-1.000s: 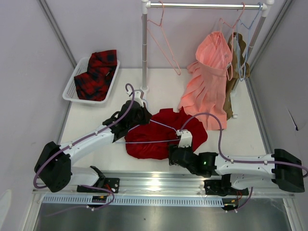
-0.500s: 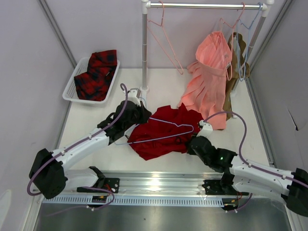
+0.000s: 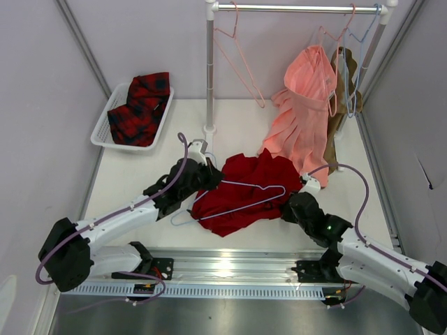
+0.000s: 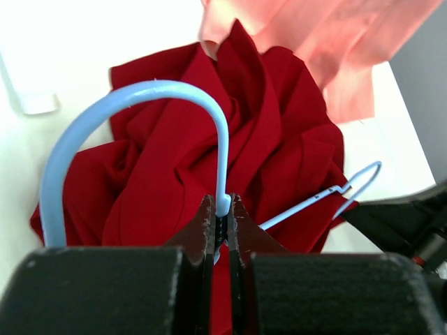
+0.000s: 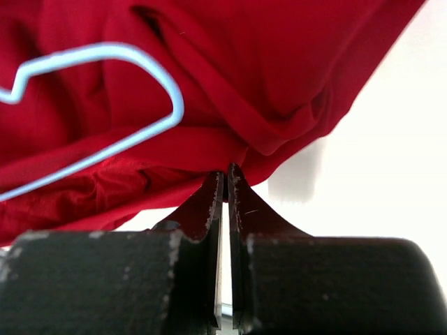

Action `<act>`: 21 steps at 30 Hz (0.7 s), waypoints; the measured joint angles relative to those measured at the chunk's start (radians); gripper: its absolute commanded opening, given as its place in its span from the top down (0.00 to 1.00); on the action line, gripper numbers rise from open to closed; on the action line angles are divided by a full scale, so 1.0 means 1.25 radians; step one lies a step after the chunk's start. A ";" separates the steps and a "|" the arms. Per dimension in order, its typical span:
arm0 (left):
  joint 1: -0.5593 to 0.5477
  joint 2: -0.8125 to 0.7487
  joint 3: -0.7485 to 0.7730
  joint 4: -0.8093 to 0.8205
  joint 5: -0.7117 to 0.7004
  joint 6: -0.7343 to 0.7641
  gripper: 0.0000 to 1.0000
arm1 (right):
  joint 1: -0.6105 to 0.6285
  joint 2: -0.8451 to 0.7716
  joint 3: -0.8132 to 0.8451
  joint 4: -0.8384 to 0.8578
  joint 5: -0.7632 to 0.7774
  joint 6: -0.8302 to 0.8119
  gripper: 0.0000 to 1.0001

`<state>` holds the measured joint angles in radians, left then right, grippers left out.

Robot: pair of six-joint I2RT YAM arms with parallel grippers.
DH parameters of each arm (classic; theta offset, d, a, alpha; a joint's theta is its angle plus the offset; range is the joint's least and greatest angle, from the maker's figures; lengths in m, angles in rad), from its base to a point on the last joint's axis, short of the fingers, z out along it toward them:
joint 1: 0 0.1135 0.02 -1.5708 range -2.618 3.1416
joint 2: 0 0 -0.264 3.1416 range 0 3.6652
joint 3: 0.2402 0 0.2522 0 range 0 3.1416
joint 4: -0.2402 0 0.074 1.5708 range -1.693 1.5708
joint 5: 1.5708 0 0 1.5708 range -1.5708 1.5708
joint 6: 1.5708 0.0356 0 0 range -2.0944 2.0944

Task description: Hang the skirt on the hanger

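Note:
The deep-red skirt (image 3: 237,196) lies crumpled mid-table, and the light-blue hanger (image 3: 241,207) is held up over it. My left gripper (image 3: 207,176) is at the skirt's left side, shut on the hanger's wire just below the hook. The left wrist view shows that hanger (image 4: 140,94) arching up from the gripper (image 4: 222,209) over the skirt (image 4: 279,139). My right gripper (image 3: 290,202) sits at the skirt's right edge. In the right wrist view this gripper (image 5: 225,176) is shut, its tips pinching the skirt's (image 5: 265,77) lower hem beside the hanger's (image 5: 171,105) shoulder bend.
A white basket (image 3: 103,124) with a red-and-black plaid garment (image 3: 143,98) stands at the back left. The rack's pole (image 3: 209,70) rises behind the skirt. A pink wire hanger (image 3: 237,59) and a salmon-pink pleated skirt (image 3: 304,118) hang from the rail.
My right gripper closed and moved from on top of the skirt to its right edge. The skirt and hanger shifted right. My left arm, still holding the hanger, drew back slightly.

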<state>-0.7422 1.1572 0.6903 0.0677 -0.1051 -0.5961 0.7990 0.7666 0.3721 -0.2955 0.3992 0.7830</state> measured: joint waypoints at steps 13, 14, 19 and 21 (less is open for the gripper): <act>-0.042 0.050 -0.010 0.015 -0.079 -0.016 1.00 | -0.006 0.019 -0.003 -0.024 -0.048 -0.013 0.60; -0.045 0.053 -0.010 0.015 -0.083 -0.019 1.00 | 0.004 0.010 -0.003 -0.035 -0.045 -0.012 0.57; -0.054 0.055 -0.010 0.016 -0.100 -0.023 1.00 | 0.079 -0.045 0.008 -0.096 -0.005 -0.002 0.52; -0.054 0.056 -0.010 0.016 -0.103 -0.026 1.00 | 0.117 -0.059 0.025 -0.128 0.023 0.007 0.57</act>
<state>-0.8097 1.2278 0.6773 0.0879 -0.2340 -0.6289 0.9451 0.6933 0.4030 -0.4561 0.4282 0.7921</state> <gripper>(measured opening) 0.068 0.479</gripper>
